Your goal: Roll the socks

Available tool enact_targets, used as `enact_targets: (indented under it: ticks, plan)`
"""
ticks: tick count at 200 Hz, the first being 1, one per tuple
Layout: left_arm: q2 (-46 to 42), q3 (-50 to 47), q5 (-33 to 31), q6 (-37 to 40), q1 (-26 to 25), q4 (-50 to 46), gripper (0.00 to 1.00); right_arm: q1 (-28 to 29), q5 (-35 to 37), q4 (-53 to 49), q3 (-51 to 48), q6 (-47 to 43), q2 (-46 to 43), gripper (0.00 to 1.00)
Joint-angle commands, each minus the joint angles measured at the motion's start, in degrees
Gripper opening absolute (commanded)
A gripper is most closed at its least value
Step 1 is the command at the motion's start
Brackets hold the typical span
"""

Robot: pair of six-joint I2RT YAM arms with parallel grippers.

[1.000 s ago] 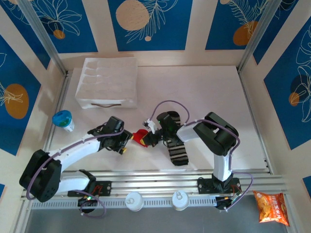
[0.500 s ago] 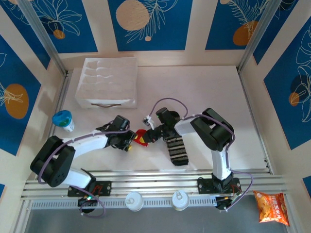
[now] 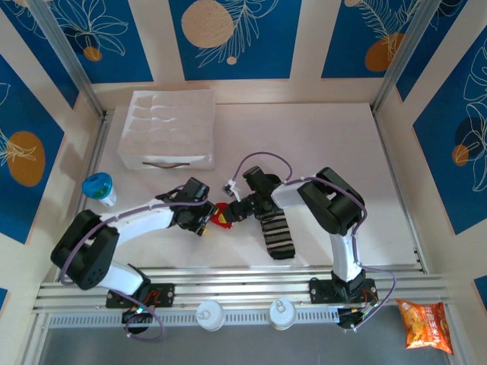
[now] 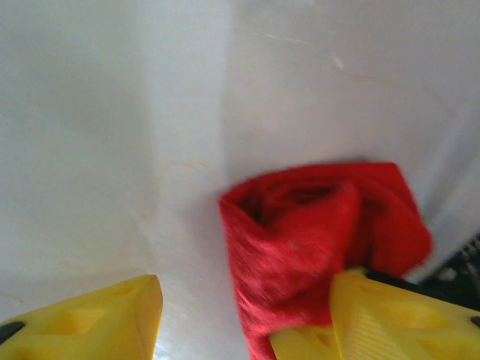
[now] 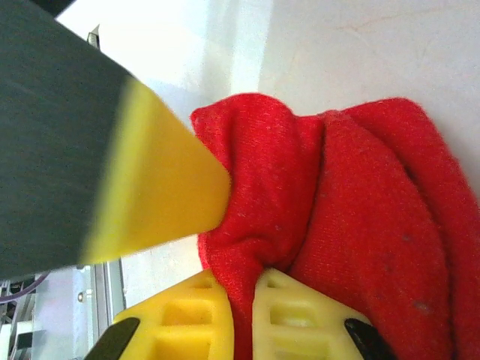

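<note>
Top external shows the red sock (image 3: 221, 216) bunched into a small lump near the middle of the tabletop's (image 3: 335, 144) near edge. The striped sock (image 3: 278, 234) is laid flat and straight close beside it on the right, with its far end hidden under the right arm. The work is judged to be at an early stage. The red sock is gathered into a loose curl with an open hollow at its core rather than a tight roll, and the striped sock is not yet rolled at all. The red fabric is seen to be a soft, fuzzy knit creased into thick folds, while the other is banded in black and grey. A fold of the red sock is pinched between the closed jaws of the right gripper (image 5: 241, 319). The left gripper (image 4: 246, 289) is held with jaws well apart, the red sock lying between them against one finger. A white moulded tray (image 3: 169, 125) is set toward the far left corner.
</note>
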Motion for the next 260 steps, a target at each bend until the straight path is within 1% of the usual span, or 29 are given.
enact_targets:
  ticks: [1, 15, 33, 51, 74, 97, 147, 175, 192, 206, 210, 218, 226, 243, 249, 260]
  plan:
    - [-4.8, -1.0, -2.5, -3.9, -0.7, 3.1, 0.62, -0.1, 5.5, -11.5, -2.9, 0.7, 5.3, 0.00]
    - [-5.1, -3.0, -1.1, -5.6, -0.7, 5.1, 0.60, -0.5, 5.0, -11.5, -2.9, 1.0, 5.5, 0.00]
    - [-4.2, -5.8, 0.2, -7.3, -0.8, 8.3, 0.56, -1.0, 3.9, -11.6, -2.4, 1.6, 6.2, 0.00]
    - [-3.3, -6.7, 0.6, -7.4, -0.7, 9.0, 0.56, -1.4, 2.9, -12.4, -1.6, 1.6, 6.8, 0.00]
    - [-1.5, -6.3, 0.6, -6.9, -0.7, 11.2, 0.55, -1.8, 1.4, -13.7, -0.3, 1.7, 7.6, 0.00]
    - [2.1, -4.9, 1.5, -6.0, -0.7, 14.1, 0.53, -2.1, 0.2, -13.9, 0.2, 2.3, 8.1, 0.00]
    - [6.9, -1.7, 2.2, -4.6, -2.0, 14.1, 0.47, -2.1, -1.3, -15.5, 1.6, 2.1, 9.6, 0.00]
    - [9.7, -0.7, 2.8, -4.5, -2.3, 14.6, 0.38, -1.9, -0.9, -16.0, 2.0, 1.8, 9.6, 0.00]
    - [11.5, 0.3, 3.2, -4.2, -2.3, 13.5, 0.25, -1.5, -0.6, -17.5, 2.8, 0.5, 9.7, 0.00]
    - [12.5, 1.0, 2.6, -4.0, -2.2, 11.0, 0.11, -0.7, 0.5, -19.2, 3.6, -1.2, 9.4, 0.00]
    - [12.5, 1.1, 2.2, -3.9, -2.2, 10.0, 0.07, -0.5, 1.2, -19.6, 3.7, -1.9, 9.1, 0.02]
    - [12.1, 1.3, 1.1, -4.0, -2.2, 7.1, 0.00, 0.2, 3.2, -20.0, 3.5, -3.3, 7.9, 0.11]
    - [11.5, 1.6, 0.2, -3.9, -2.2, 4.2, 0.00, 1.1, 5.8, -19.5, 2.8, -4.9, 6.1, 0.22]
    - [10.1, 1.9, -0.8, -2.8, -1.9, -1.5, 0.00, 3.2, 12.5, -15.1, -1.0, -8.1, -0.2, 0.40]
    - [9.6, 1.8, -1.0, -2.4, -1.7, -2.8, 0.00, 3.9, 14.7, -13.3, -2.4, -9.2, -2.5, 0.44]
    - [8.8, 1.4, -1.3, -1.9, -1.6, -4.2, 0.00, 4.9, 18.7, -10.6, -4.8, -11.5, -6.6, 0.45]
